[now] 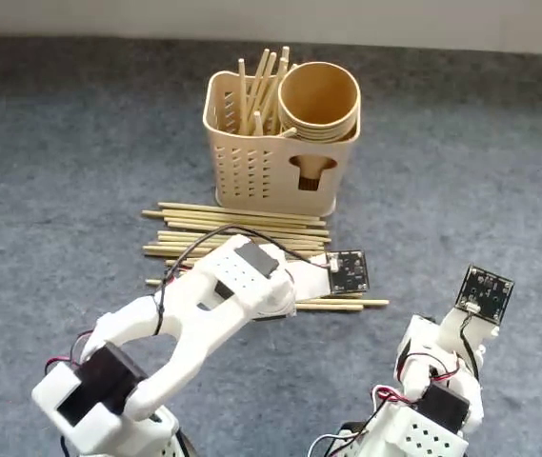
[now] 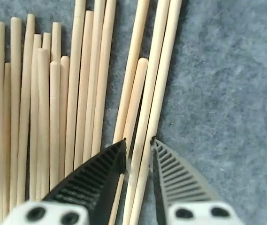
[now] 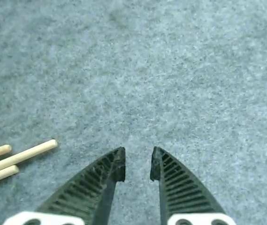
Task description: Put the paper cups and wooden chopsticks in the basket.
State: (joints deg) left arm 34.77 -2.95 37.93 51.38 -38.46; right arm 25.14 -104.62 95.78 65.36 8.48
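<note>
The cream basket (image 1: pixel 251 167) stands at the back and holds several wooden chopsticks (image 1: pixel 259 90) and stacked paper cups (image 1: pixel 318 95). Loose chopsticks (image 1: pixel 232 228) lie in a row on the grey carpet in front of it. My left gripper (image 2: pixel 139 147) is low over this row at its front edge, its fingers part open over chopsticks (image 2: pixel 147 112) that still lie among the others. My right gripper (image 3: pixel 138 164) hangs over bare carpet at the front right, a little open, with nothing between its fingers.
The left arm (image 1: pixel 204 305) stretches from the front left over the chopstick row. The right arm (image 1: pixel 442 381) is folded at the front right. A few chopstick ends (image 3: pixel 20 154) lie beside the right gripper. Carpet spreads out on both sides of the basket.
</note>
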